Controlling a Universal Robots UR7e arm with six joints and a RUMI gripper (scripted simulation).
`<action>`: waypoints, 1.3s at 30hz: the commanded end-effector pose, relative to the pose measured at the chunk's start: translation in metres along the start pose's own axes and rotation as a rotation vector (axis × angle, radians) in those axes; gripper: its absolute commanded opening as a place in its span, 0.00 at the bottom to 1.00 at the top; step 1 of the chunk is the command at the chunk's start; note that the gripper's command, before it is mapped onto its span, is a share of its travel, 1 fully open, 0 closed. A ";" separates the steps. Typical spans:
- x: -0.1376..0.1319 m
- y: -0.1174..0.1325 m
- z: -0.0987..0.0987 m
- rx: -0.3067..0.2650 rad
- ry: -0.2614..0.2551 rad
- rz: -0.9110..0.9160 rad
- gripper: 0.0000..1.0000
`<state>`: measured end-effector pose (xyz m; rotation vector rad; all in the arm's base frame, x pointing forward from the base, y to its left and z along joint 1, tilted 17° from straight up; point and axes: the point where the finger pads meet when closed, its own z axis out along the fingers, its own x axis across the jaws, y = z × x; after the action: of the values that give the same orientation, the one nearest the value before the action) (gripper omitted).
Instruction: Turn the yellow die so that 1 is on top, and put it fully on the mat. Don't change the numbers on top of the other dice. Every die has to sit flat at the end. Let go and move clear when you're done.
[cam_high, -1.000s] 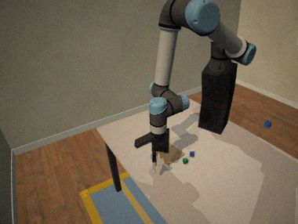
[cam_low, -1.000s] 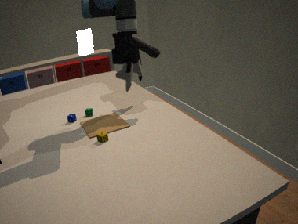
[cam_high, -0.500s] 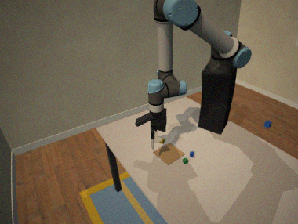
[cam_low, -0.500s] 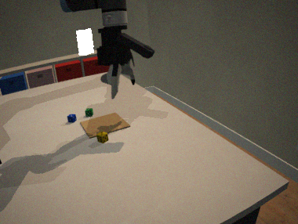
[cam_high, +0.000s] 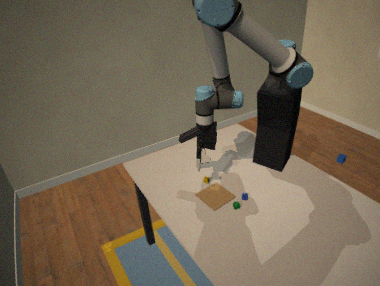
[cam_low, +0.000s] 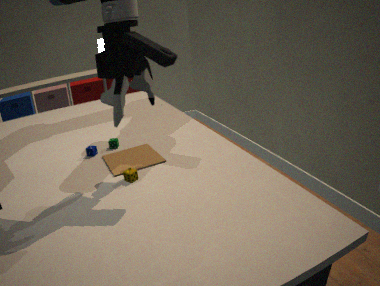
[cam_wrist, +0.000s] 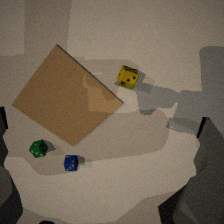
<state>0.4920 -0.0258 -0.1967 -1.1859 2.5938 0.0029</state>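
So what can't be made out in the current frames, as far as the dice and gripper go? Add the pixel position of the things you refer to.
- Yellow die (cam_high: 206, 180) (cam_low: 131, 175) (cam_wrist: 128, 77): its pips are too small and blurred in the top view to count.
- Green die (cam_high: 236, 205) (cam_low: 114, 143) (cam_wrist: 38, 148) and blue die on the table (cam_high: 245, 196) (cam_low: 91, 150) (cam_wrist: 71, 163): top numbers too small and blurred in the exterior view.
- Undersides of all three: hidden by the dice themselves in every view.
- Gripper (cam_high: 201, 166) (cam_low: 135, 112): cut off by the wrist view's edges.

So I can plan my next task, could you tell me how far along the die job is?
Nothing looks finished: the yellow die sits beside the mat. The open tool hangs above the table, holding nothing. Turning, placing and moving clear remain.
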 end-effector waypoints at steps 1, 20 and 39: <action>0.017 0.003 -0.009 0.006 -0.010 0.009 1.00; 0.024 0.005 -0.013 0.007 -0.013 0.013 1.00; 0.024 0.005 0.008 0.007 -0.013 0.013 1.00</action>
<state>0.4720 -0.0402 -0.2008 -1.1629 2.5893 0.0052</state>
